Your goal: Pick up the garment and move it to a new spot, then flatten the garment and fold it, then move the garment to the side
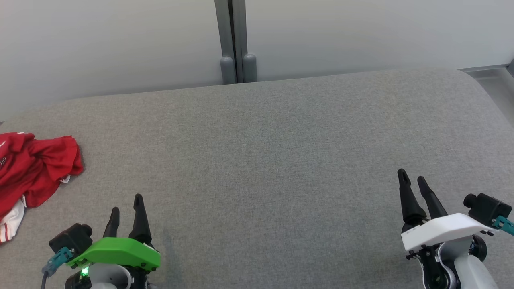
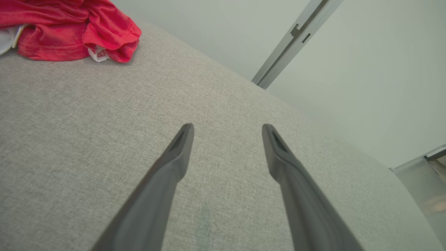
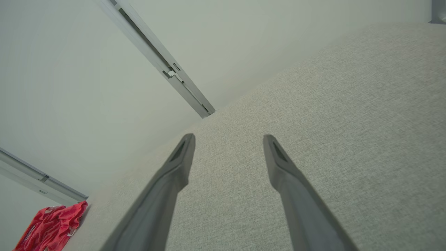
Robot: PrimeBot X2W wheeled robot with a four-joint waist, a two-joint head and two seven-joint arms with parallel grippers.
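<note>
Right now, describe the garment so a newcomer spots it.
Start at the wide grey cushioned surface. At its left edge, beyond the left gripper, the garment lies crumpled. Bright red cloth with white patches sets it apart from the grey.

Red garment [image 1: 34,168] – crumpled, white trim – at cushion's left edge

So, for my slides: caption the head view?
Crumpled red garment at left edge of grey cushion; left gripper and right gripper open, empty.
</note>
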